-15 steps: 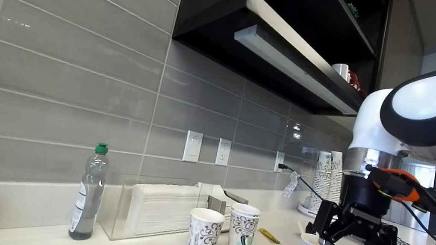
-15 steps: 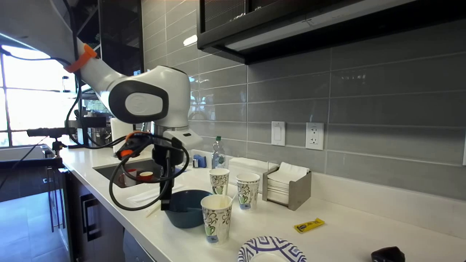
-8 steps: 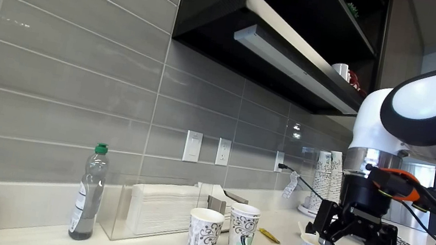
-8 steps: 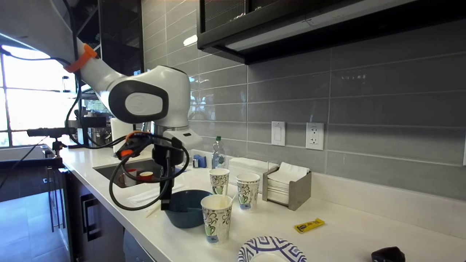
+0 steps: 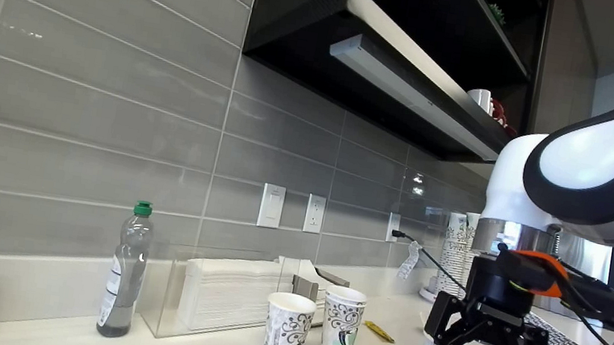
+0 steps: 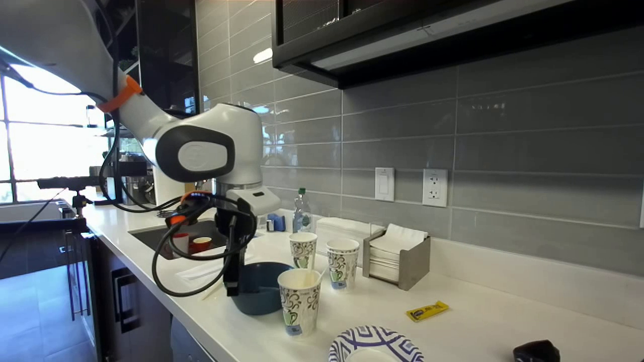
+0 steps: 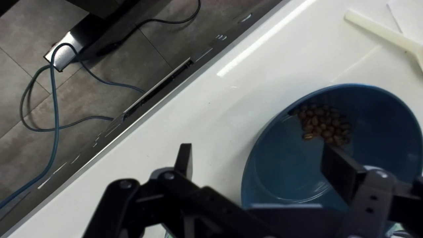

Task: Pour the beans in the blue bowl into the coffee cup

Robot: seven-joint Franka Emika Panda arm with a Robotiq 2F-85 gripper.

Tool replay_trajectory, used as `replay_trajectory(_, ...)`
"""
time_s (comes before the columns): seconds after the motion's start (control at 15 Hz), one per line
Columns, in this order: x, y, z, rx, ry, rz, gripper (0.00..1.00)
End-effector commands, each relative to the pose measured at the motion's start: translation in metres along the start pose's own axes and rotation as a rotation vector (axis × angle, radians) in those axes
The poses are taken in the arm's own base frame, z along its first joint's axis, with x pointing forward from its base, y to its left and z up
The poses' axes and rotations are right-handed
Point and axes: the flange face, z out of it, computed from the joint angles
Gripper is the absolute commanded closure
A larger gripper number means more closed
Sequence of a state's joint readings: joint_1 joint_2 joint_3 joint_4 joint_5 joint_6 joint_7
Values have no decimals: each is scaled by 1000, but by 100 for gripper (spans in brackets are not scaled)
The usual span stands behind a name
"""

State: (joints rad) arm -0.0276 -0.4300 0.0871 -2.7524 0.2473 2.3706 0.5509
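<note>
- Blue bowl [image 7: 287, 162]: upright on the counter [image 7: 198, 122], beans [image 7: 325, 124] heaped to one side inside, per wrist view.
- Gripper [image 7: 257, 152]: fingers well apart, clamped on nothing. In wrist view one sits over the bowl's inside, the other outside over counter, so they look astride the wall. Tip height vs rim: can't tell.
- My read: lining up a wall pinch. Bowl not lifted, pour not started.
- Risk: tips too high when closing = lip-only grip, bowl slips on lift.
- Risk: tips too low = inner finger digs into beans or hits bowl floor and shoves it.
- Risk: one-sided pinch on a wide bowl = likely sag or twist, beans slide out early.
- Risk: front paper cup [image 6: 299, 306] right beside the bowl in an exterior view (contact unclear); sideways swing could tip it.
- Risk: bowl mouth much wider than cup's; fast tilt = beans over both sides.
- Target ambiguity: rear cup [image 6: 303, 251] and third cup [image 6: 343, 265] by the napkin holder [image 6: 415, 266] also fit the wording, so wrong pick possible.
</note>
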Motion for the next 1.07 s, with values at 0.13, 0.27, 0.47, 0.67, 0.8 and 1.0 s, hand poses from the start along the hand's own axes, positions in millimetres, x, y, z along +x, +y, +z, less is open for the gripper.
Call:
replay_trajectory(0.13,13,-5,16,-8,83,100,0)
replay_trajectory(0.27,17,-5,19,1,101,115,0)
replay_trajectory(0.47,22,-6,22,21,121,127,0)
replay_trajectory(0.67,25,-6,27,10,139,124,0)
replay_trajectory(0.8,26,-5,31,-8,144,119,0)
replay_trajectory(1.0,25,-6,36,-10,141,98,0)
